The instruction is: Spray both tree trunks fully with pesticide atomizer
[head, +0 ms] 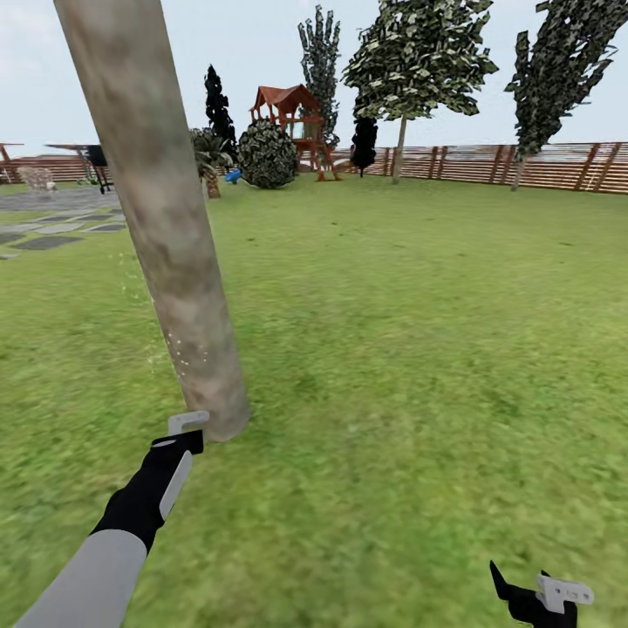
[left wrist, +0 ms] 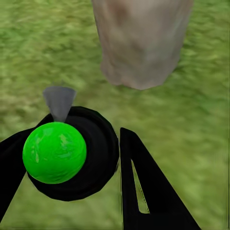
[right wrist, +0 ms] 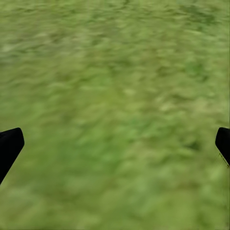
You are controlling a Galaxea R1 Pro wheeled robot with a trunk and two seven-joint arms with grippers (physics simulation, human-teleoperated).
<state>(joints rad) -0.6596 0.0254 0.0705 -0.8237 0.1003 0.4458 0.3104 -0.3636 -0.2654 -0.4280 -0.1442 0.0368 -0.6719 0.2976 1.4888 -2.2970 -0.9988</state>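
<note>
The near tree trunk (head: 161,218), pale grey-beige and leaning, rises from the grass lawn (head: 392,349) at the left. My left gripper (head: 186,433) sits just short of its base, shut on the pesticide atomizer (left wrist: 55,152), a black round body with a bright green ball and a grey nozzle (left wrist: 59,100) facing the trunk (left wrist: 141,43). Whitish-green pesticide specks (head: 180,351) dot the lower trunk and drift to its left. A second tall tree (head: 417,61) stands far off by the fence. My right gripper (head: 534,597) hangs open over grass (right wrist: 115,96).
A brown slat fence (head: 541,166) bounds the lawn at the back. A red playhouse (head: 292,118) and a round bush (head: 267,154) stand far back, grey stepping stones (head: 52,231) at far left. Another tall tree (head: 558,70) is at back right.
</note>
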